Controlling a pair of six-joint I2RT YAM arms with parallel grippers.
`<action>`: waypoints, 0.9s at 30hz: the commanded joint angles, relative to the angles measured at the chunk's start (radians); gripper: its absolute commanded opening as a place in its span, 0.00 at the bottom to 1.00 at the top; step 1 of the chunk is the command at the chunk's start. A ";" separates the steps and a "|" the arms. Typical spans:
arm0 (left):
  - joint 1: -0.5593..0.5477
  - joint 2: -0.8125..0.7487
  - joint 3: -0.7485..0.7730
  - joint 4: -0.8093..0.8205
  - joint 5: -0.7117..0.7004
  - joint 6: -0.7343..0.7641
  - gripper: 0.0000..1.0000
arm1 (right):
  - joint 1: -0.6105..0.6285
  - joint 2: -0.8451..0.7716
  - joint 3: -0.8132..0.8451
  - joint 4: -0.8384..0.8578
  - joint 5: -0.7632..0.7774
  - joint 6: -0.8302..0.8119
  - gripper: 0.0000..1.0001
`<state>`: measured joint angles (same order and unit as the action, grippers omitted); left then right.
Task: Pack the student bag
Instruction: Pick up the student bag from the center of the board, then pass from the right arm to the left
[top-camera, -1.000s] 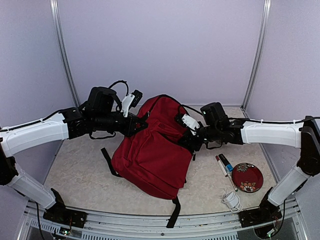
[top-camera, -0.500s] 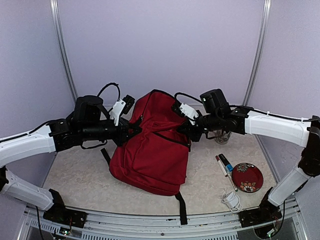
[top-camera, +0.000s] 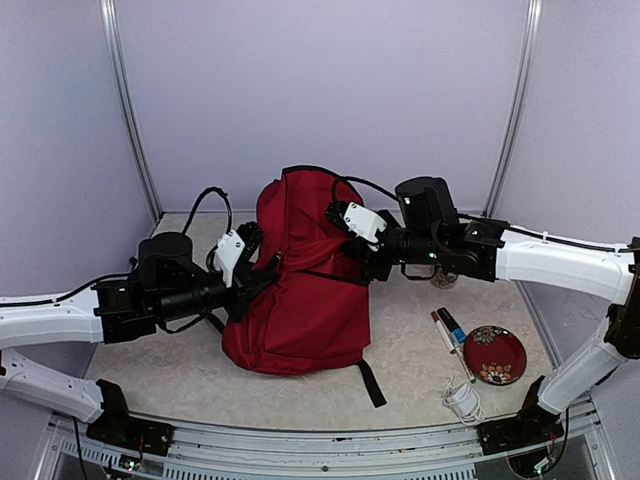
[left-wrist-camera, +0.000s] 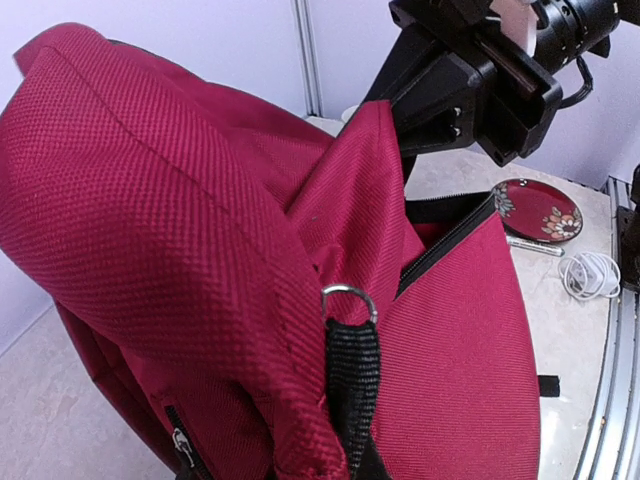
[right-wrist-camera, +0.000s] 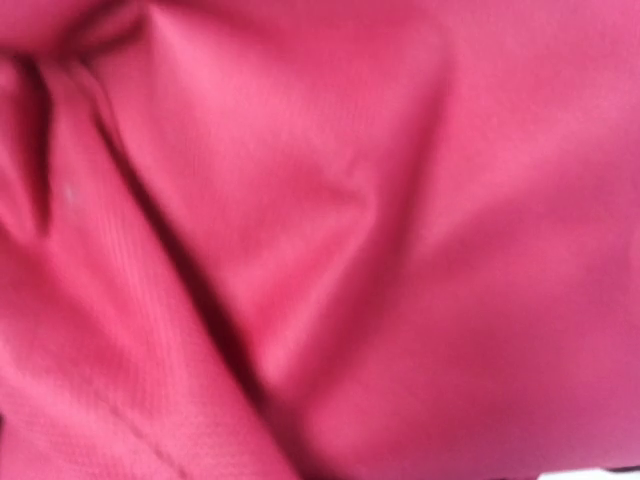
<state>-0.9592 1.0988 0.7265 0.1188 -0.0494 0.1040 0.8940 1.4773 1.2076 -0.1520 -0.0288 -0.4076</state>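
The student bag (top-camera: 305, 290), a large dark-red backpack, stands nearly upright in the middle of the table, held between both arms. My left gripper (top-camera: 265, 268) is shut on the bag's left side, next to a black strap with a metal ring (left-wrist-camera: 350, 300). My right gripper (top-camera: 365, 255) is shut on a fold of fabric at the bag's upper right; it also shows in the left wrist view (left-wrist-camera: 405, 120). A black zipper line (left-wrist-camera: 450, 240) runs across the bag's front. The right wrist view shows only blurred red fabric (right-wrist-camera: 320, 240); both grippers' own fingers are hidden by the bag.
A red patterned plate (top-camera: 495, 354), two markers (top-camera: 450, 328) and a coiled white cable (top-camera: 462, 398) lie at the right front. A black bag strap (top-camera: 372, 382) trails toward the near edge. Walls enclose the back and sides.
Both arms have raised the bag from a tilt to nearly upright. The left arm has drawn back and lower to the left; the right gripper has moved left with the bag's top.
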 joint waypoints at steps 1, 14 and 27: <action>-0.056 -0.070 -0.107 0.138 0.072 0.003 0.01 | 0.094 -0.100 -0.037 0.196 0.040 -0.028 0.00; -0.018 -0.162 0.040 -0.099 0.010 -0.125 0.99 | 0.232 -0.142 -0.129 0.114 0.027 -0.040 0.00; 0.032 0.043 0.120 -0.057 0.364 -0.107 0.99 | 0.230 -0.155 -0.151 0.151 0.089 -0.039 0.00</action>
<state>-0.9001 1.1374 0.8310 0.0189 0.1467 -0.0471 1.1191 1.3678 1.0447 -0.0807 0.0532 -0.4534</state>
